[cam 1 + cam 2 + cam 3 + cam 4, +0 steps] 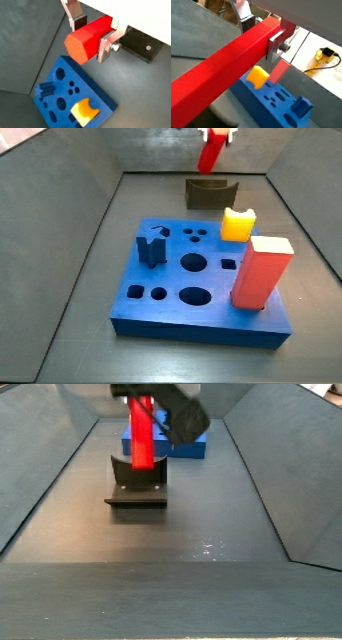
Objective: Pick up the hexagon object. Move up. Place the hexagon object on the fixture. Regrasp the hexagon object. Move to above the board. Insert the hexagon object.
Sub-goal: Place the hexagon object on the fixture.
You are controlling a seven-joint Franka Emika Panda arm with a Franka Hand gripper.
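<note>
Pincer up high over the far end of the bin, clamped on the rod. In both wrist views I see the silver fingers pressed flat against opposite sides of the red rod, dark pads touching it. Rod clear of everything, nothing under it in contact.

In a side view the rod hangs near upright, slightly tilted, from the pincer at the top edge, above the fixture and apart from it. In a side view from the opposite end the rod shows as a red bar in front of the pincer, its lower end above the fixture; I cannot tell from there whether it touches the notch.

Fixture sits on the grey floor behind the board, near but separate. Visible in a wrist view as a dark bracket beside the fingers.

Board blue, flat on the floor, holes open along its top. Standing in it: yellow block at the back right, tall red-orange block at the front right, small blue piece at the left. Board and yellow block lie below the rod in a wrist view
</note>
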